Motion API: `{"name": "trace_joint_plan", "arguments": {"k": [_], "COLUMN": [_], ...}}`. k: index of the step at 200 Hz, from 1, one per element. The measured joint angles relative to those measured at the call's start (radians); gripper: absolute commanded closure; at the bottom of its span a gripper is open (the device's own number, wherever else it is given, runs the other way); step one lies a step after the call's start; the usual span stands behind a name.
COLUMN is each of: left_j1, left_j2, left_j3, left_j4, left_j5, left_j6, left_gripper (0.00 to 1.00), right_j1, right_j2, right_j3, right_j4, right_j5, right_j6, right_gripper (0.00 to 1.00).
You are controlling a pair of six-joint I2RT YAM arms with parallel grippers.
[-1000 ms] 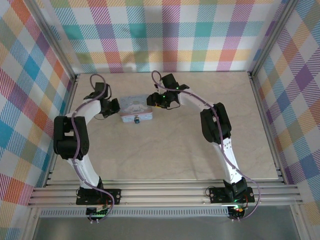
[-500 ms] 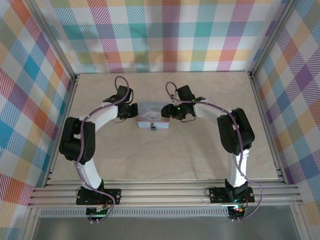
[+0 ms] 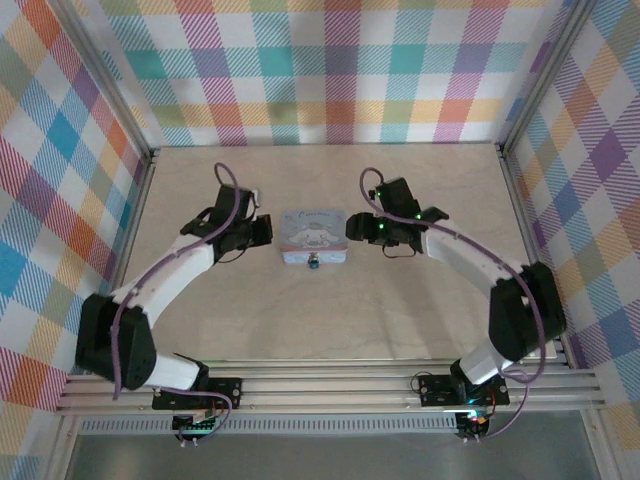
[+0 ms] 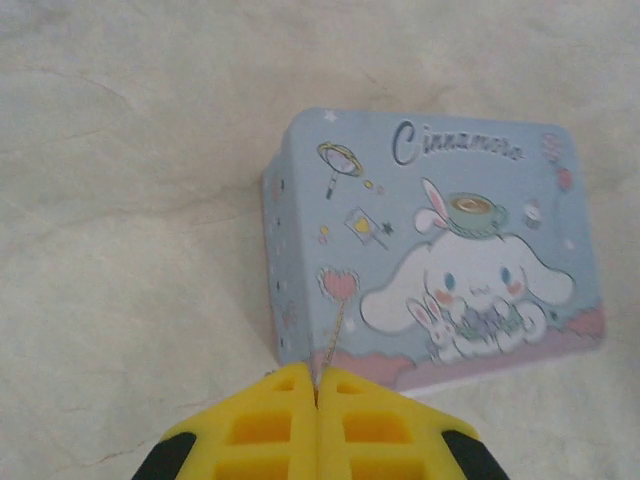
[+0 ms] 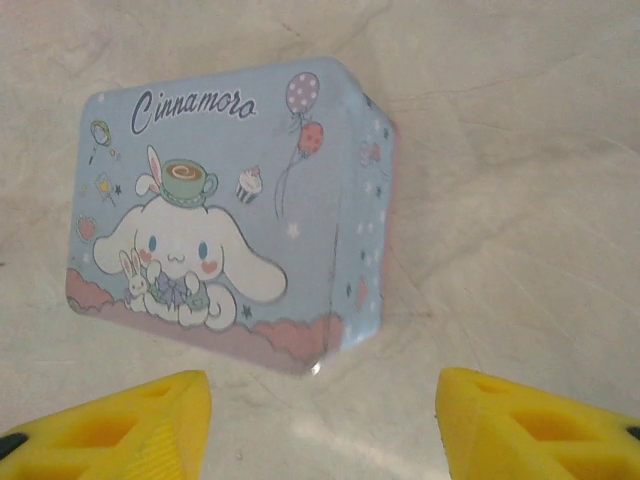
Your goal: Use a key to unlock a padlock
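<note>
The tin (image 3: 314, 232) is flanked at 9 o'clock by the left fingers (image 4: 265, 430), pressed together, and at 3 by the right fingers (image 5: 520, 420), spread apart; the padlock (image 3: 313, 262) is seen at 6.

You're looking at a pale, marbled beige surface (image 3: 400, 310). Just above the middle of the overhead frame, a blue-grey cartoon-print tin (image 3: 314, 236) sits flat on it, lid facing up. A tiny dark padlock (image 3: 313, 262) shows at the tin's lower edge.
</note>
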Motion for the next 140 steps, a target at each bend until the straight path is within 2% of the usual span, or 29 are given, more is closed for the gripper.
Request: {"name": "trace_joint_plan", "arguments": {"k": [31, 51, 65, 79, 107, 140], "left_j1": [0.006, 0.009, 0.011, 0.011, 0.011, 0.011], "left_j2": [-0.202, -0.309, -0.351, -0.364, -0.377, -0.456], "left_j3": [-0.143, -0.241, -0.306, -0.373, -0.516, -0.642], "left_j4": [-0.004, -0.002, 0.011, 0.041, 0.132, 0.239], "left_j5": [0.037, 0.102, 0.160, 0.213, 0.278, 0.299], "left_j6": [0.032, 0.035, 0.033, 0.020, -0.031, -0.081], "left_gripper": [1.00, 1.00, 1.00, 1.00, 1.00, 1.00], "right_j1": [0.232, 0.397, 0.472, 0.499, 0.492, 0.471], "right_j2": [-0.039, 0.029, 0.105, 0.189, 0.337, 0.402], "right_j3": [-0.073, -0.071, -0.050, -0.017, 0.090, 0.150], "right_j4": [-0.006, 0.006, 0.033, 0.062, 0.076, 0.097], "right_j5": [0.161, 0.258, 0.303, 0.337, 0.411, 0.465], "right_j6": [0.089, 0.148, 0.176, 0.198, 0.216, 0.231], "right_gripper": [0.43, 0.45, 0.46, 0.47, 0.48, 0.48]}}
